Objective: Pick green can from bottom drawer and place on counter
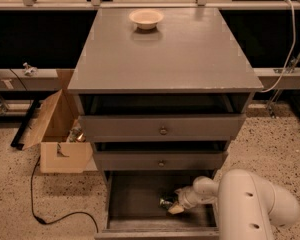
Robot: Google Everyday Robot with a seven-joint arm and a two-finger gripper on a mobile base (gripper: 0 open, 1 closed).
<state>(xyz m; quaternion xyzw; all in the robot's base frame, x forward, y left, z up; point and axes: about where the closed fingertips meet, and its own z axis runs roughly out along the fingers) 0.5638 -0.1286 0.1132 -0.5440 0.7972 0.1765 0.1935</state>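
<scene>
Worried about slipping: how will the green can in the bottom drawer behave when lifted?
The green can glints, so probably slippery. Small, so likely light. Being round, it may roll if the end effector, down in the bottom drawer beside it, nudges it.

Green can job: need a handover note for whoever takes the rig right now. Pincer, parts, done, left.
Pincer: down inside the bottom drawer, right of middle, at the green can. Grasp cannot be confirmed.
Green can: low in the drawer, on the pincer's left side in the camera view, not yet out.
Bottom drawer: pulled open.
Counter: cream bowl near its back edge; the can is not there.
Done: drawer open, pincer at the can.
Left: secure the can, lift it out, set it on the counter.
</scene>
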